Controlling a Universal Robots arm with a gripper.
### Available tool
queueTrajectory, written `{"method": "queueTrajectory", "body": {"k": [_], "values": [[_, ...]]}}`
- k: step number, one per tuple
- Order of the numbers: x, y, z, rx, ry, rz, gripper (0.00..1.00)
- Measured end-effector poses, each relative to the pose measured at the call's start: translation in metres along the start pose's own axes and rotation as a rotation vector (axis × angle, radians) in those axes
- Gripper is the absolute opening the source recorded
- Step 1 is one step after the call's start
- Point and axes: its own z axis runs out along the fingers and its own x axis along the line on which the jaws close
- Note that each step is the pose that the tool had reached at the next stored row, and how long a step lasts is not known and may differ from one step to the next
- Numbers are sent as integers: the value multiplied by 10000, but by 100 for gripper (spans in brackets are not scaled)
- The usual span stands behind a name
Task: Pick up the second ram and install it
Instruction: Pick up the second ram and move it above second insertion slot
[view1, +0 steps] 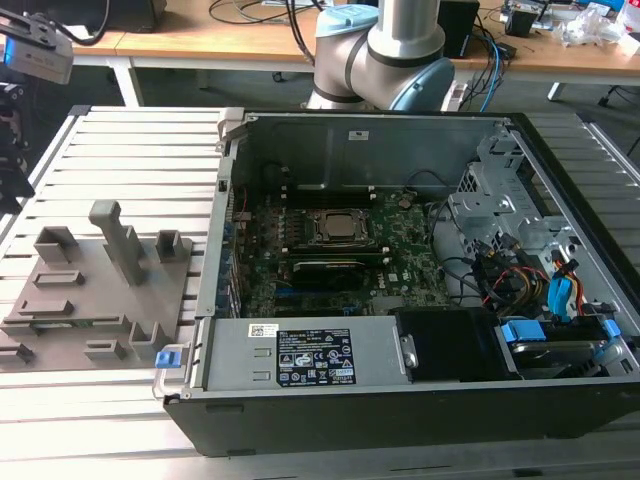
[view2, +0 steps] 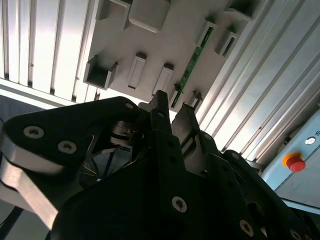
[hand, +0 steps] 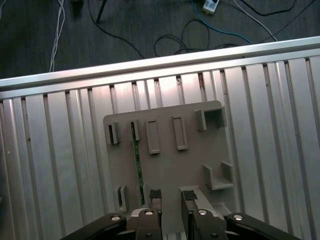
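— Where is the second ram (hand: 137, 160) sitting?

— It is standing on its long edge in a slot of the grey fixture block (hand: 195, 165), which is lying flat on the slatted metal bench (hand: 60, 165). In the first wrist view it is showing as a thin green line, with a small grey holder at each end.

— And what is the pincer doing?

— The pincer (hand: 171, 196) is hanging over the near edge of the block. Its jaws are standing apart and holding nothing, and bare grey plastic is showing through the gap. One of the fingertips (hand: 155, 195) is hanging high above the near end of the stick, to one side of it and not around it. No metal is touching board there.

— Is the computer showing anywhere?

— Yes, in the exterior view. The open computer case (view1: 400, 410) is lying on the same bench, just beside the block, towards the exterior view's right. The green motherboard (view1: 400, 250) is facing up inside it. The arm (view1: 385, 40) is rising behind the case's far wall.

— Anything else worth noting?

— Loose cables (hand: 200, 40) are trailing over the dark floor beyond the bench in the first wrist view. A red push-button (view2: 295, 162) is showing past the bench's edge in the second wrist view.
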Motion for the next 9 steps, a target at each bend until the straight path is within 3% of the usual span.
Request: {"method": "queueTrajectory", "body": {"k": [9], "values": [[11,-1,62,-1,1,0,30]]}}
